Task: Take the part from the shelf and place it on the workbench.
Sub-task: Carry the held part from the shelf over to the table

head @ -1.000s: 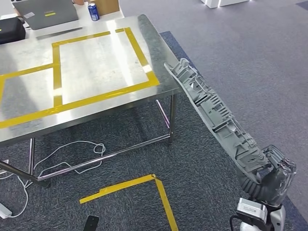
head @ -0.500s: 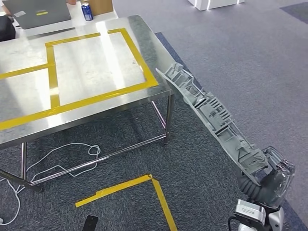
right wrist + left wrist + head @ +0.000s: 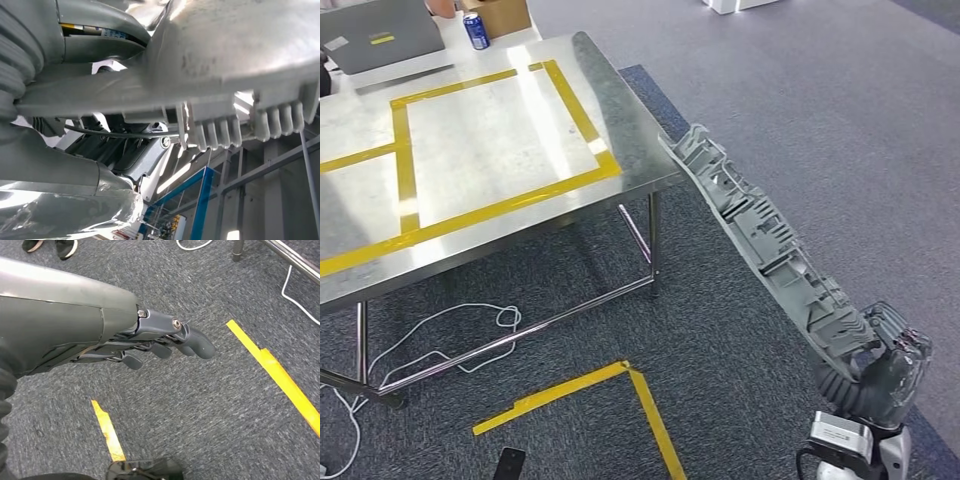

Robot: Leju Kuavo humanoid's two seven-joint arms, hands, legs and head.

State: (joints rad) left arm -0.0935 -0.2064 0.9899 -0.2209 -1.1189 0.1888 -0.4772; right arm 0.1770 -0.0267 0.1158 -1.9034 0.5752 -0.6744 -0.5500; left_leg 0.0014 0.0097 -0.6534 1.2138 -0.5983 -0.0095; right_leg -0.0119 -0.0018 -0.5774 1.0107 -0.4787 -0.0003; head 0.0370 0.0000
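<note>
1. A laptop [image 3: 376, 35] and a blue can [image 3: 476, 30] sit on a pale table beyond the workbench's far edge.
2. The steel workbench [image 3: 637, 110], marked with yellow tape [image 3: 493, 208], stands on grey carpet.
3. White cable [image 3: 463, 335] lies under it, near a yellow floor tape corner [image 3: 622, 375].
4. The left hand [image 3: 166, 340] hangs over the carpet, holding nothing, fingers extended and slightly apart.
5. The long grey part [image 3: 765, 240] slants up, its far tip near the workbench's right corner, seemingly not touching.
6. The right hand [image 3: 878, 375] grips the part's near end.
</note>
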